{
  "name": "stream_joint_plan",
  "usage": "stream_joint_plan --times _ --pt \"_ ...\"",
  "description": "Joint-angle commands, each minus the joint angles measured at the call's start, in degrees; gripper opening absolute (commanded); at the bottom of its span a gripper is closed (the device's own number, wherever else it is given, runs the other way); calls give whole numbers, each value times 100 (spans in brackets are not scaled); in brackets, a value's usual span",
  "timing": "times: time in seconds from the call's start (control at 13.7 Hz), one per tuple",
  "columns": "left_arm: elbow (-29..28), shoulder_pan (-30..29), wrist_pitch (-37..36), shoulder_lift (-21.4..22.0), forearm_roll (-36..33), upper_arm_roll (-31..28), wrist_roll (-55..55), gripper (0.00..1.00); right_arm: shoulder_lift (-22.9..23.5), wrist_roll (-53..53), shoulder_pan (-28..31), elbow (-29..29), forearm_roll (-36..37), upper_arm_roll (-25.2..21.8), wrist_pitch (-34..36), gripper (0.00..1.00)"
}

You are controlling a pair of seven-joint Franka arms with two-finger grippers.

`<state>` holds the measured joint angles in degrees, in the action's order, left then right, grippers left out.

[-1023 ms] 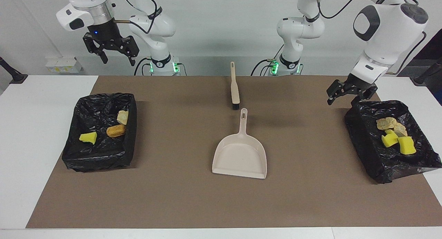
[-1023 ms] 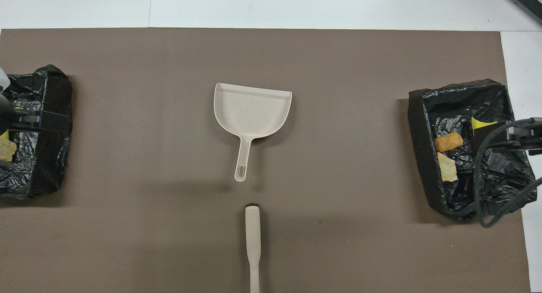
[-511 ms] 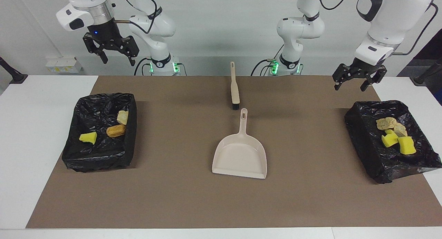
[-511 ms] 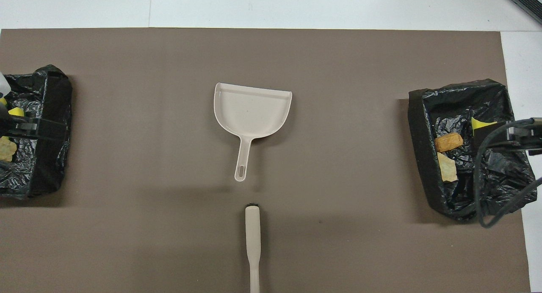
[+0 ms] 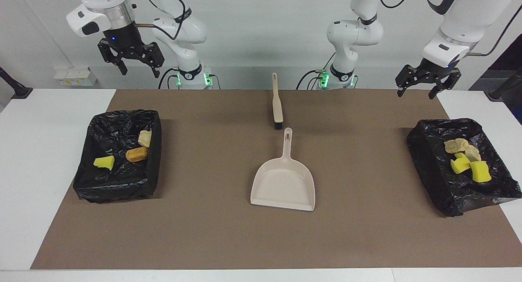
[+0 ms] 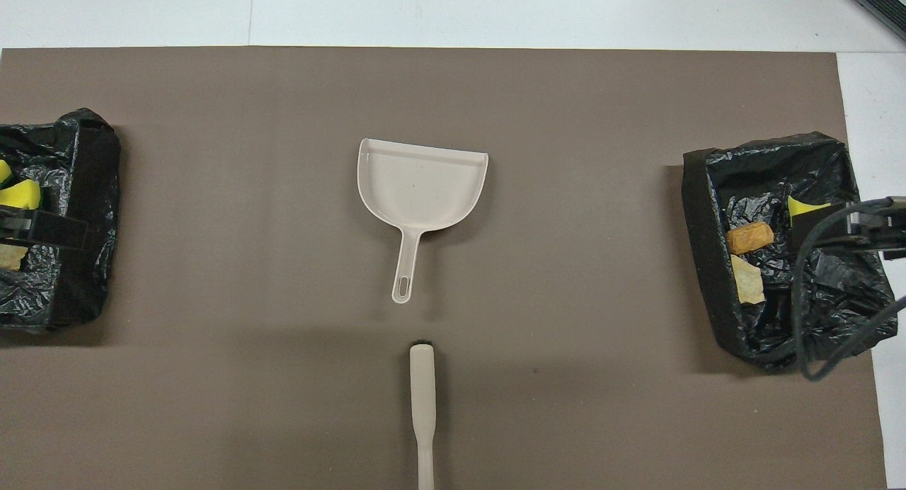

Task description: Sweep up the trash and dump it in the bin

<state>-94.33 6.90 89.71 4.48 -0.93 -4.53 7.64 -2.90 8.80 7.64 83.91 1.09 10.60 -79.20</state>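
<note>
From overhead, the open, empty left gripper [image 5: 422, 87] and right gripper [image 5: 131, 64] partly hide each black-lined bin's [image 6: 715, 263] yellow and tan trash [image 6: 750, 238].

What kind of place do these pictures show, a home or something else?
Probably a robotics lab, not a home: two white arms are mounted at a white table covered by a brown mat, with a staged dustpan, brush and two bag-lined bins.

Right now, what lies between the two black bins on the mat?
In both views, the beige dustpan and brush lie between the two bins.
</note>
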Motion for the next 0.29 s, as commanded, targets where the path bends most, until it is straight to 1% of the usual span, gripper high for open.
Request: stream_joint_plan --times 0.0,0.22 --pt "55 -48 -155 27 14 5 97 100 -9 -168 79 29 -74 30 -60 100" --pt "143 -74 -331 9 102 5 88 100 -9 -168 79 29 -74 30 -60 100"
